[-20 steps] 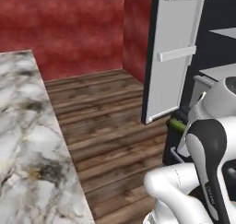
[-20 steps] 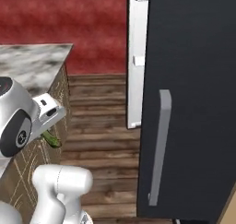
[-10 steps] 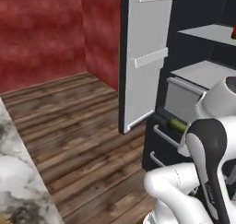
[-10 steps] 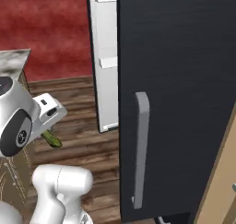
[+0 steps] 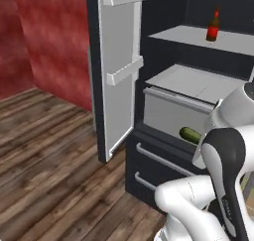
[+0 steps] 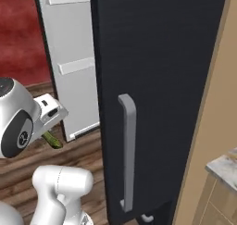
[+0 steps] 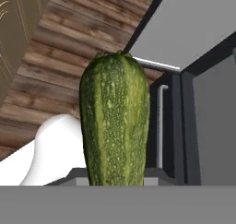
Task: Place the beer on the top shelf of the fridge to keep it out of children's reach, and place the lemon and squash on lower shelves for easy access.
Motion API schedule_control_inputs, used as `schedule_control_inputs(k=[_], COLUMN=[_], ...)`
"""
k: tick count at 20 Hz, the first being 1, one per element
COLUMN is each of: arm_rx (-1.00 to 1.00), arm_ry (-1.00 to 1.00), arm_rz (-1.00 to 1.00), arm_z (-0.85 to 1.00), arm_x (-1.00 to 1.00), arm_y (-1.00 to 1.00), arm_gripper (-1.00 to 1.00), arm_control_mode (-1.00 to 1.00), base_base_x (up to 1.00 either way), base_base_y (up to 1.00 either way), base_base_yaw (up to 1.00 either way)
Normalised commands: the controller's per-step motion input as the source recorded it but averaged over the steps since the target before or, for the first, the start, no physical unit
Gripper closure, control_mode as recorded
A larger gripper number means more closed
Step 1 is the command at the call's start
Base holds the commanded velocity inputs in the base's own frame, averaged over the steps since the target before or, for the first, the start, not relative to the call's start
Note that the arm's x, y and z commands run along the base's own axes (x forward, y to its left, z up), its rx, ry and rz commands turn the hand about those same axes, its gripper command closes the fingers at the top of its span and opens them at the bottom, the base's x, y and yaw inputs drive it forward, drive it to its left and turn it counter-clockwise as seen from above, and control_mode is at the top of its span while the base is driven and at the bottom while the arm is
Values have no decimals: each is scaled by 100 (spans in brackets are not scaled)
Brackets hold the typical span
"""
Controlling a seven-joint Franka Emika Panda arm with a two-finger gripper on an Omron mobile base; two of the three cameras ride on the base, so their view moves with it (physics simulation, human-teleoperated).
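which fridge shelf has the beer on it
The top shelf: the beer stands upright there. The lighter shelf just below it is bare.

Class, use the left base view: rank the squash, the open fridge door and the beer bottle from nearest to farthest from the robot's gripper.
1. Squash: held in the shut gripper, low in front of the fridge's drawers.
2. Fridge door: swung open to the left, beside the fridge opening.
3. Beer bottle: standing high up on the top shelf, deepest inside the fridge.

Red wall point(image 5: 44, 36), wooden plank floor point(image 5: 44, 175), tan cupboard point(image 6: 213, 127).
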Motion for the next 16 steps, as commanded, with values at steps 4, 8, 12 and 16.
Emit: schedule_control_inputs(k=[4, 8, 12, 16], arm_rx=[0, 0, 0, 0], arm_ry=[0, 0, 0, 0], arm_rz=[0, 0, 0, 0], arm_z=[0, 0, 0, 0], arm_x=[0, 0, 0, 0], arm_y=[0, 0, 0, 0], arm_gripper=[100, 100, 100, 100], arm_control_mode=[100, 100, 100, 100], base_base_x=[56, 48, 40, 29], base_base_y=[61, 57, 54, 55], base_base_yaw=[-54, -58, -63, -65])
